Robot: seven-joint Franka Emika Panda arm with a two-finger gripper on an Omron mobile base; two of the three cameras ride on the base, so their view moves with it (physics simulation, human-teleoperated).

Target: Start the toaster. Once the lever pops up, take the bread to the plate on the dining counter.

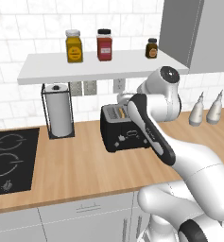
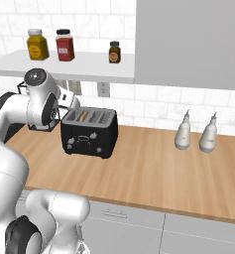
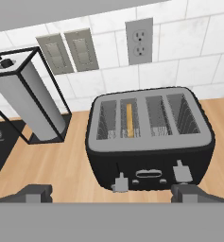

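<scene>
Room: white-tiled kitchen wall behind a light-wood worktop (image 1: 85, 165) over grey cabinets.
Tool: my two-finger tool (image 3: 113, 193) stands wide open and holds nothing; in the hand view its dark tips rise at the bottom, one either side of the toaster's front.
Position of tool: above and just in front of the toaster, not touching it.
Toaster: glossy black boxy toaster (image 3: 151, 142) with four grey-rimmed top slots, standing upright on the worktop near the wall; also seen at (image 1: 123, 134) and (image 2: 89, 131).
Levers: two small grey levers on the front face, left (image 3: 120, 182) and right (image 3: 181, 171), with a pale oval mark between them.
Bread: thin golden-tan slice of bread (image 3: 129, 120) standing on edge in the second slot from the left, inside the toaster.
Left of toaster: black wire holder with a white paper-towel roll (image 1: 60, 111); a black hob (image 1: 9, 160) set into the worktop beyond it.
Right of toaster: two pale grey squeeze bottles (image 2: 193, 131), well apart from it.
Wall: grey switch plates and a white socket (image 3: 138, 41) behind the toaster.
Shelf: white shelf (image 1: 99, 66) above, carrying a yellow jar (image 1: 73, 46), a red jar (image 1: 104, 45) and a small dark jar (image 1: 151, 48).
</scene>
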